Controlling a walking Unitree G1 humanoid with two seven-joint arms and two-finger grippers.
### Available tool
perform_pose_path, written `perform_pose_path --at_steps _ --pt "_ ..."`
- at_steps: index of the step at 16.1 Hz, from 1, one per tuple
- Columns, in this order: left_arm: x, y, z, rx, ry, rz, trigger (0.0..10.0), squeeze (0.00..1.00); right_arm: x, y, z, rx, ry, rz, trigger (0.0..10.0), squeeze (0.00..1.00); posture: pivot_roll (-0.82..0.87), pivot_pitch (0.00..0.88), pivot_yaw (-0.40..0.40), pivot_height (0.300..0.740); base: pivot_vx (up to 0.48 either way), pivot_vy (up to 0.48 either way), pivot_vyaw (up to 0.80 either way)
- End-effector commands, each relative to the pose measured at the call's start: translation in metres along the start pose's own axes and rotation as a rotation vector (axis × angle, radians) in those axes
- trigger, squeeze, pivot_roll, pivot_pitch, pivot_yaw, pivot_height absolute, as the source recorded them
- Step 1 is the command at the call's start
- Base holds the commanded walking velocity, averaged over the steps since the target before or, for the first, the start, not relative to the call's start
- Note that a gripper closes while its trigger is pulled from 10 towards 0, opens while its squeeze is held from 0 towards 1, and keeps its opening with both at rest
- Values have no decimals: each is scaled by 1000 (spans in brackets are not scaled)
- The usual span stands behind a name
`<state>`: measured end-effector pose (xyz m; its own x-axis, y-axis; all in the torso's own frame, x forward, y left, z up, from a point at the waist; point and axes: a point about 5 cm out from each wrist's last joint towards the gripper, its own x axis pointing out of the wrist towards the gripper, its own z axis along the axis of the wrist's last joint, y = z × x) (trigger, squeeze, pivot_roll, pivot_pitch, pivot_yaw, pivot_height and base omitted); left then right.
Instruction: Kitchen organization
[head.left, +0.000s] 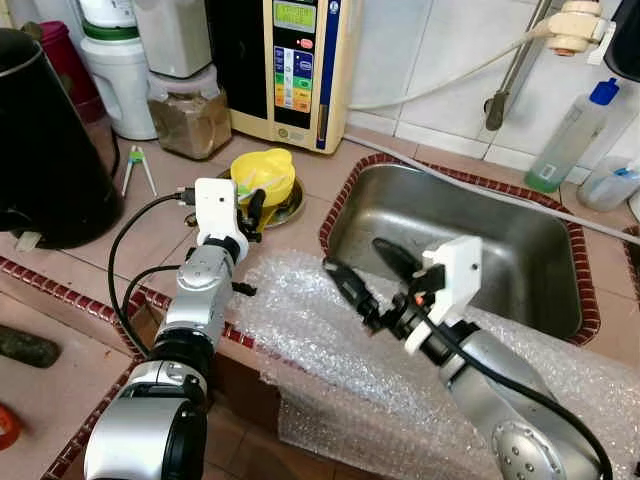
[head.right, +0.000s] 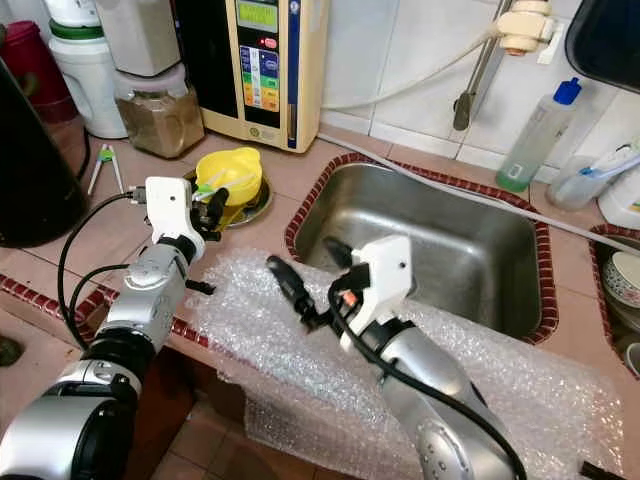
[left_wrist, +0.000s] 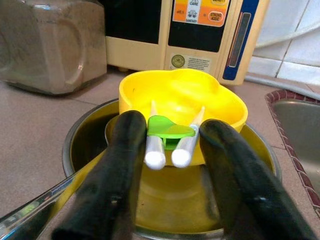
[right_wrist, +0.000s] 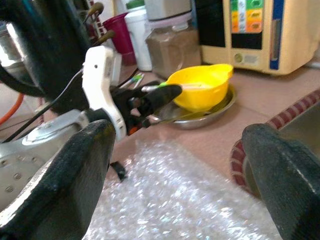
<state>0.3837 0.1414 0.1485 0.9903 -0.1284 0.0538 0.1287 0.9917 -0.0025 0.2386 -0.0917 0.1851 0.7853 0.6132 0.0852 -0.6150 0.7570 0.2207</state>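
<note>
Left wrist view: my left gripper has its jaws closed on a pair of white training chopsticks joined by a green clip, the two stick ends pinched between the black fingers. The sticks run out past the jaws and over the yellow bowl, which sits in a shallow steel dish on the surface. I read the hold as a pick-up: tips still at the bowl, the sticks to be lifted up and out of it. So the thing is between the jaws at its rear end, its front end over or just inside the bowl rim; I can't tell whether the tips touch the bowl. In the left eye view the left arm reaches forward along the surface, gripper at the near edge of the dish. Right gripper hangs over the sheet of bubble wrap draped across the front edge of the surface, just beside the sink, jaws spread wide and holding nothing; parked clear of the left arm, I'd say. A second green-clipped pair of chopsticks lies further left, near the black kettle, likely next in line. Main risk: lifting before the grip is firm and the sticks tipping off the bowl rim.
</note>
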Motion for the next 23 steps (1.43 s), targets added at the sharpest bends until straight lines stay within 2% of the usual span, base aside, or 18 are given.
perform_pose_path --at_steps 1,11,13,15,19,20,22,23 --pt "1 0 1 3 3 -11 0 0 -2 3 4 -13 -9 15 10000 0 -74 71 -60 740 0 0 0" --pt "0 13 -1 16 -11 28 0 0 3 1 1 -17 5 21 10000 0 -46 57 -62 740 0 0 0" --pt "-1 16 2 20 -34 36 0 0 4 2 0 -16 5 19 10000 0 -44 57 -63 740 0 0 0" --pt "-2 18 16 53 -120 41 0 0 5 0 1 -17 3 10 10000 0 -40 57 -64 740 0 0 0" --pt "-7 15 30 102 -212 2 0 0 6 -4 0 5 7 -15 10000 0 -30 59 -65 740 0 0 0" --pt "-11 11 38 99 -262 -21 0 0 8 -5 0 8 9 -31 10000 0 -25 58 -66 740 0 0 0" --pt "-14 6 42 87 -287 -51 0 0 9 -8 -2 16 18 -51 10000 0 -24 57 -67 740 0 0 0" --pt "-19 -8 46 53 -320 -120 0 0 11 -14 -1 -4 20 -93 10000 0 -24 56 -69 740 0 0 0"
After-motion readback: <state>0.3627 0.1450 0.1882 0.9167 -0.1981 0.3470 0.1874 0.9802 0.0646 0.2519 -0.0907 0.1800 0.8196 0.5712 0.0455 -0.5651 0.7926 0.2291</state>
